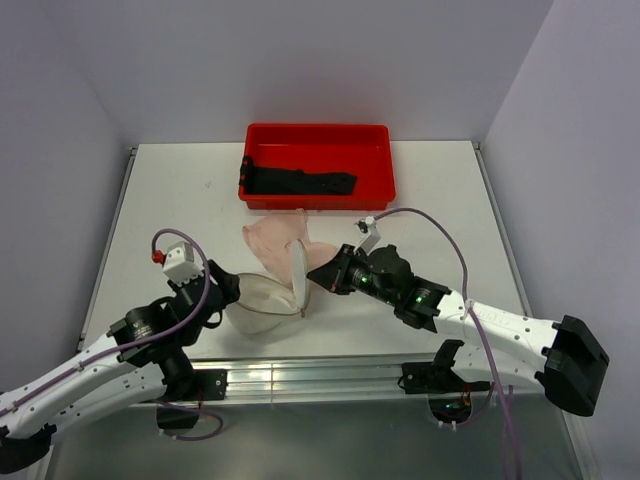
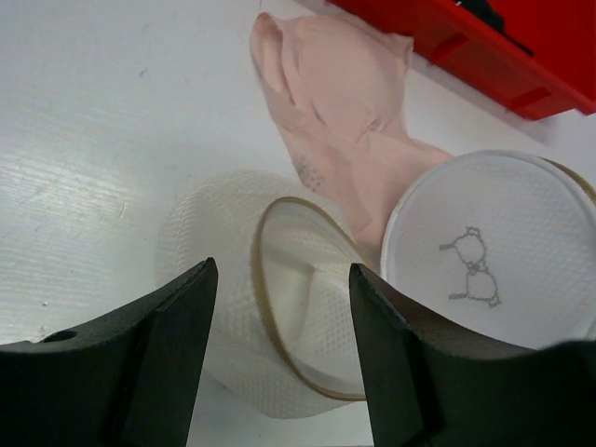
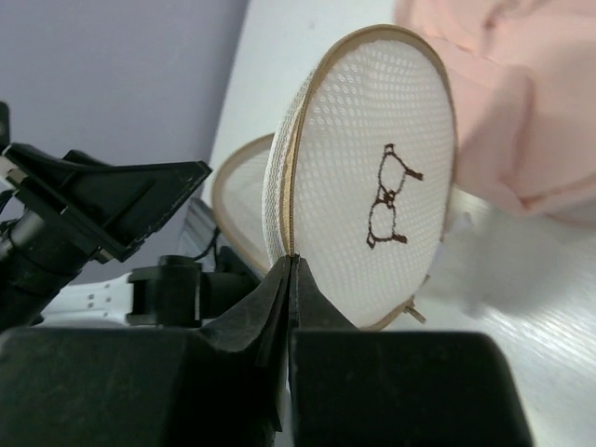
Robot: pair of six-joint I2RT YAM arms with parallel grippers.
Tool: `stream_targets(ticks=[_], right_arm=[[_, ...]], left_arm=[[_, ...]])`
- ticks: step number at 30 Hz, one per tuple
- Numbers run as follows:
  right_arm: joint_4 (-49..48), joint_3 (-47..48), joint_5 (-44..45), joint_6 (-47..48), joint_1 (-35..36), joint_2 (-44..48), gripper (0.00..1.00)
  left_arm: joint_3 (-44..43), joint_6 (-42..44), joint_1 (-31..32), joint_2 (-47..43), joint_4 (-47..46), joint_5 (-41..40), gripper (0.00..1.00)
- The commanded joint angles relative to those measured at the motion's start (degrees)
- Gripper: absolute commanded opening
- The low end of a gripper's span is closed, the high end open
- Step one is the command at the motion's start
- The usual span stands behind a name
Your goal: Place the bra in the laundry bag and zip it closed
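The right gripper [image 1: 318, 278] is pinching the tan-edged rim of the lid [image 1: 299, 275], its jaws pressed together on the zip edge and holding the round flap up on edge, the small dark bra drawing facing that arm's wrist camera. The laundry bag [image 1: 258, 303] is lying on its side near the middle of the table's [image 1: 170, 200] near edge, its open mouth turned toward the far edge. The left gripper [image 1: 225, 295] is hovering at the bag's near-left side with its jaws spread; in its own wrist view the mesh body is showing between the two fingers, and whether they are touching it cannot be told. The bra [image 1: 275, 238] is lying crumpled on the table outside the bag, just beyond the open mouth and the raised lid. Behind it, at the middle of the far edge, the red tray [image 1: 300, 202] is holding a black cloth [image 1: 295, 182].
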State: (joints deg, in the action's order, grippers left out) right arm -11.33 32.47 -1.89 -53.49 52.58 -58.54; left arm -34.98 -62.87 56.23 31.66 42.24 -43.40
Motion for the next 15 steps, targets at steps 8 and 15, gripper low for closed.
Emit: stream_targets(ticks=[8,15], right_arm=[[4.02,-7.15,9.53,-5.04,-0.37,6.07,0.07],[10.88,-8.65,12.08,-4.69,-0.37,7.74,0.23]], left_arm=[[3.95,0.64,-0.33,4.72,-5.75,3.84,0.74],[5.19,3.90,-1.21,4.46,-9.89,6.57,0.59]])
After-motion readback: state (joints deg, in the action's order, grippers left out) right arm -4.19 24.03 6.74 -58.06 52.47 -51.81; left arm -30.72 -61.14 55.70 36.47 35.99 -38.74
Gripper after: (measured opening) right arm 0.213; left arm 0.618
